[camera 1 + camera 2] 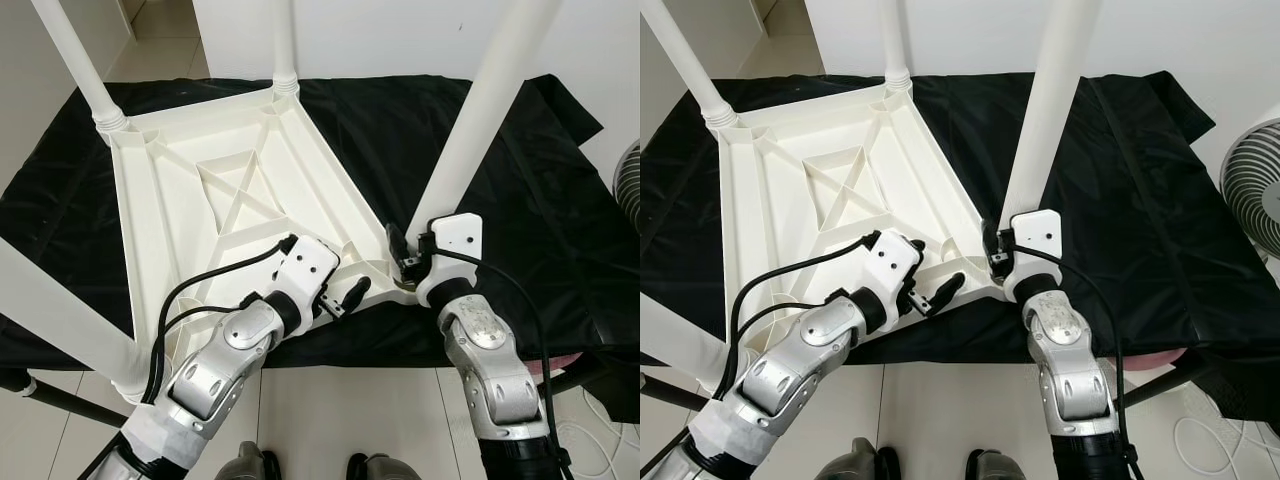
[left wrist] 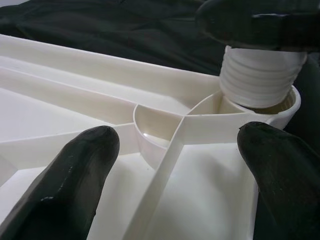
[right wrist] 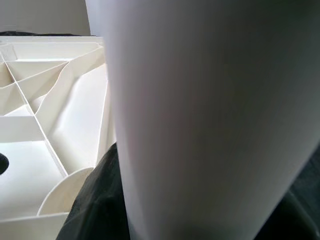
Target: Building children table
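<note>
Now, tabletop (image 1: pixel 200 200) upside down on black sheet (image 1: pixel 520 200). Right gripper (image 1: pixel 405 262) clamped on leg (image 1: pixel 470 140) at base, 5 o'clock corner. Left gripper (image 1: pixel 345 298) fingers apart, bracing rim beside socket (image 2: pixel 260 107). Judgement: keep leg plumb, twist steadily, hold corner down against cross-threading.

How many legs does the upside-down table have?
4: far-left corner leg, far-right corner leg, near-left corner leg, near-right corner leg beside the right gripper.
</note>
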Tool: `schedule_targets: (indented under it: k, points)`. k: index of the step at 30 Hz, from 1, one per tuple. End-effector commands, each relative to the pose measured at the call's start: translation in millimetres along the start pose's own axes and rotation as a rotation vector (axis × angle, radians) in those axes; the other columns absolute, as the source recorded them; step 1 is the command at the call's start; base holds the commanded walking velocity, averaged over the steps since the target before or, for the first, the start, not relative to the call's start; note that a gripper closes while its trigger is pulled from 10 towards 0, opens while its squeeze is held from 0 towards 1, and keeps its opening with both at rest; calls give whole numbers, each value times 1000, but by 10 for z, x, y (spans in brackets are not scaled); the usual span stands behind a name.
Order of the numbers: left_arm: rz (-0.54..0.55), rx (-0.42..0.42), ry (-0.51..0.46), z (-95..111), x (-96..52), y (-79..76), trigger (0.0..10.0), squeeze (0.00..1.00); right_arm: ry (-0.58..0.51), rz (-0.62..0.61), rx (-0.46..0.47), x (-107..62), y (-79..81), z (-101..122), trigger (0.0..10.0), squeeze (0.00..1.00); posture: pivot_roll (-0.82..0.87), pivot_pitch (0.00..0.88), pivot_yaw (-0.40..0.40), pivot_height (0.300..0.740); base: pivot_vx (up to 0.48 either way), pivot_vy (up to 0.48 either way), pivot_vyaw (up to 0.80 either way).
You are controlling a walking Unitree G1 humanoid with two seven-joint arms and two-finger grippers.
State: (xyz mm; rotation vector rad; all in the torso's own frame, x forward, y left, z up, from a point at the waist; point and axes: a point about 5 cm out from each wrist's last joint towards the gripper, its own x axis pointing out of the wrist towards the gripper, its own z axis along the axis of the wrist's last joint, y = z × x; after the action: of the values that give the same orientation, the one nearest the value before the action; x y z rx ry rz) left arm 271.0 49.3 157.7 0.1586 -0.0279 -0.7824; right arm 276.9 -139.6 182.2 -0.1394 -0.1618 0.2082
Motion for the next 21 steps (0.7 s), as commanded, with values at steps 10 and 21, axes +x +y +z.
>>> schedule_targets:
  k: [10,21]
  points:
    - [-322,34,33,-46,-60,-202,10000,0,82,15,2,-71,-13,-170,10000,0,-114,126,53,740,0,0,0]
    - [-374,118,113,-168,-75,-231,10000,0,78,102,-3,-132,66,-205,10000,0,-123,112,57,740,0,0,0]
